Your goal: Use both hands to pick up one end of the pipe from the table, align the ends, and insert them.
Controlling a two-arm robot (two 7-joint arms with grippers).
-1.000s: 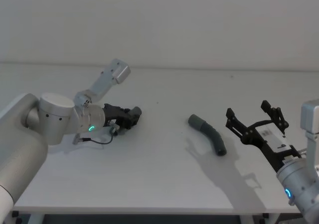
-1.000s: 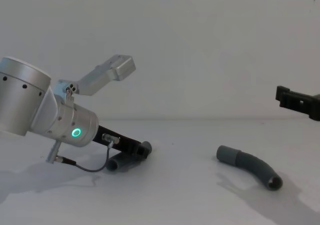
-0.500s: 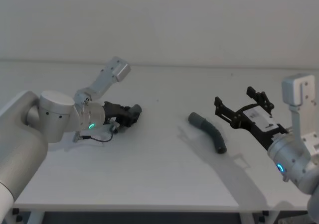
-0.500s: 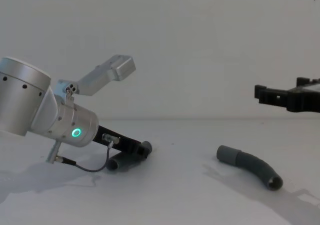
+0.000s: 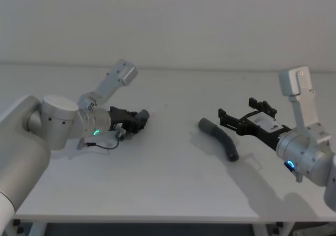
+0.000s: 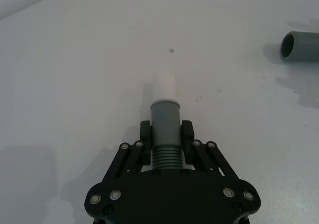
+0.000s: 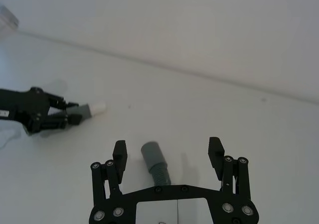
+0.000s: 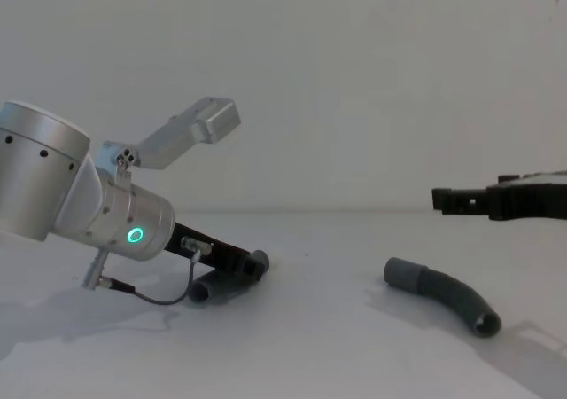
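Clamping short pipe piece (image 6: 165, 122) at its ribs with left gripper (image 6: 166, 134), down at table (image 5: 168, 183), white tip (image 6: 165, 87) sticking out. Hovering right gripper (image 7: 167, 153), wide open, above long piece (image 5: 219, 139) lying on table. Likely light, bendy; best gripped just behind stiff collar (image 7: 151, 153).

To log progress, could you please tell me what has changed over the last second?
The right gripper swung leftward and now hangs open above the longer piece. The left gripper stays shut on the short piece, low on the table; the longer piece has not moved.
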